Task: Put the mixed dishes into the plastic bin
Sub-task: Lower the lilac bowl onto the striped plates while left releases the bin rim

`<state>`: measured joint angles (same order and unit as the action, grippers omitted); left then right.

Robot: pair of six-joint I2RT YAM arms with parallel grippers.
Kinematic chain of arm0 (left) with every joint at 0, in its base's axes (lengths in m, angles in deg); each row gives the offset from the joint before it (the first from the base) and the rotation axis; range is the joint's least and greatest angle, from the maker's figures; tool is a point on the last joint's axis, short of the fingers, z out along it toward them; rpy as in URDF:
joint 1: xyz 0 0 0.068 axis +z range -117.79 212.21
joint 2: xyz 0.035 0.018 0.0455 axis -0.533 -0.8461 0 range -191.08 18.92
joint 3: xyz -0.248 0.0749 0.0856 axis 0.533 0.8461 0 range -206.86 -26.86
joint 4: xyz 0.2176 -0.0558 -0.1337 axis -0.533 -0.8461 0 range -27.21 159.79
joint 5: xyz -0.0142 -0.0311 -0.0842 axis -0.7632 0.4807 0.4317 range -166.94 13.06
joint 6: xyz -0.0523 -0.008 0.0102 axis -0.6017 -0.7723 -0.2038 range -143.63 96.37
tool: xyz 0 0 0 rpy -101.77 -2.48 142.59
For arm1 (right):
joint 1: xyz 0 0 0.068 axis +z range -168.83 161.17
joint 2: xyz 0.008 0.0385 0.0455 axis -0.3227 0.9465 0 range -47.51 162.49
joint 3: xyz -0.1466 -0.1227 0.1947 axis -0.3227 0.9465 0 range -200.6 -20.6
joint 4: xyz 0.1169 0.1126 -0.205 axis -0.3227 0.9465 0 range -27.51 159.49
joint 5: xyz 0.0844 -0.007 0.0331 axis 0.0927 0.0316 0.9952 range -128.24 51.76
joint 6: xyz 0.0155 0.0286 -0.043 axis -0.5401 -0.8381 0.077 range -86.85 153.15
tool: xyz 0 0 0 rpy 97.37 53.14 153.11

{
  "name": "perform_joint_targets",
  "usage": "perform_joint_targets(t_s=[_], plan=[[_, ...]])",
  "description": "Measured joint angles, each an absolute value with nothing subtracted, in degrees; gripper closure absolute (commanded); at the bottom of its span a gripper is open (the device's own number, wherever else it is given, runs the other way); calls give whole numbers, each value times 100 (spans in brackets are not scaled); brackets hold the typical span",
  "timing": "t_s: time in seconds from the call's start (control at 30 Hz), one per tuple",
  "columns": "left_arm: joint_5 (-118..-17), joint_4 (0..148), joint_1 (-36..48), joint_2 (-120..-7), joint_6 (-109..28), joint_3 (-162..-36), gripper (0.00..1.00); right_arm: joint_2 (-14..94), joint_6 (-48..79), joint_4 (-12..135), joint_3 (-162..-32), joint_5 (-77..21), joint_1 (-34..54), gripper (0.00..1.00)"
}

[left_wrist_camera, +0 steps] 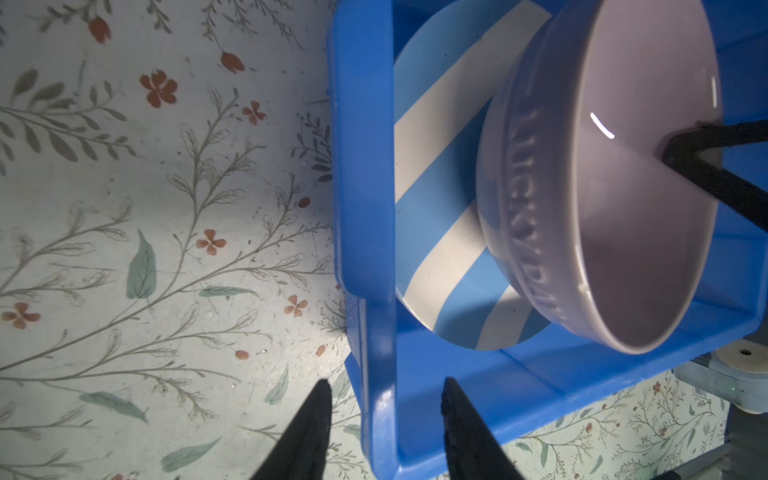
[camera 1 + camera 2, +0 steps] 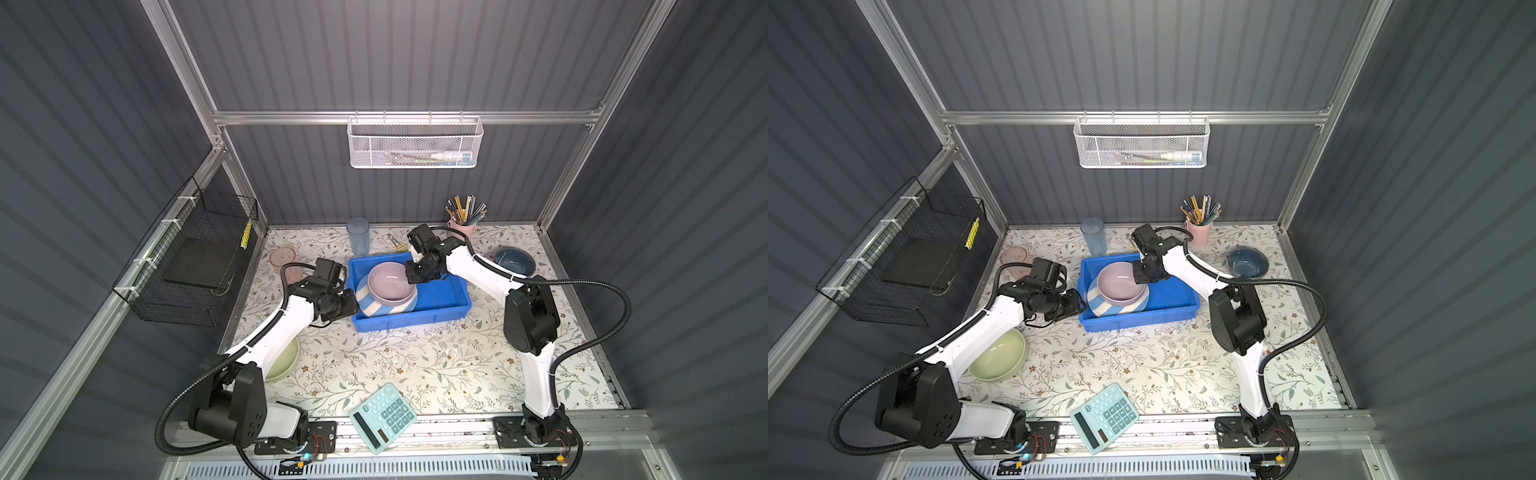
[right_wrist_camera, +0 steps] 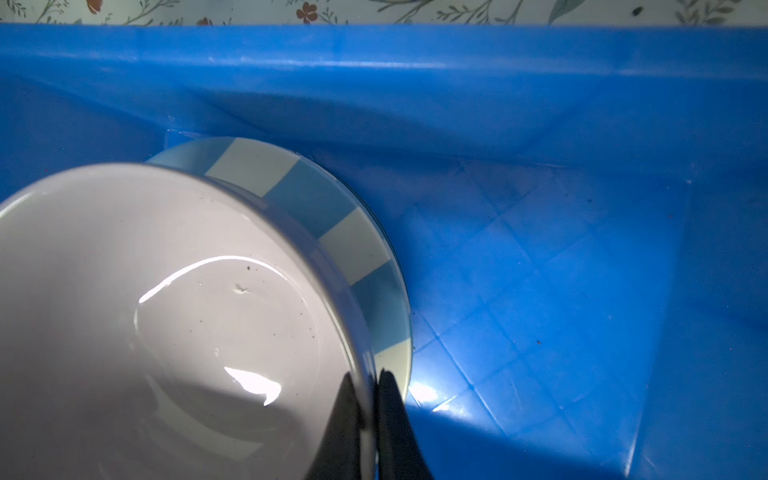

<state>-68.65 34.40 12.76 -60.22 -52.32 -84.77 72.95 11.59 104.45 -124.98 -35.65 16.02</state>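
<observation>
Now, blue bin [image 2: 415,321]: set on the flowered table [image 2: 436,368], toward the back and near the middle.
Striped plate [image 2: 365,306]: seen inside the bin at its left end, partly covered by the bowl.
Pink bowl [image 2: 388,282]: held above the plate inside the bin, mouth up and slightly tilted; raised lettering is seen round its side in the left wrist view.
Right claw [image 3: 368,374]: pinched on the pink bowl's rim, 1 finger inside and 1 outside.
Left claw [image 1: 384,386]: spread, with the bin's left wall between its 2 fingers and a gap seen on each side.
Blue tumbler [image 2: 358,237]: stood upright just behind the bin.
Pink tumbler [image 2: 283,257]: stood near the back left corner.
Dark-blue bowl [image 2: 514,261]: placed right of the bin, well apart.
Green bowl [image 2: 998,357]: set at the near left, partly hidden by the left arm.
</observation>
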Motion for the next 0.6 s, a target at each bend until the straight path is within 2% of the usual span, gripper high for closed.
perform_joint_targets(t_s=[0.17,0.6], plan=[[-7271,2989,1276,-5932,-5140,-8663,45,7370,1161,10497,-12699,-3720,1681,100],[-7890,2240,1320,-5580,-4969,-8794,38,7450,1224,10725,-12820,-3996,1840,100]])
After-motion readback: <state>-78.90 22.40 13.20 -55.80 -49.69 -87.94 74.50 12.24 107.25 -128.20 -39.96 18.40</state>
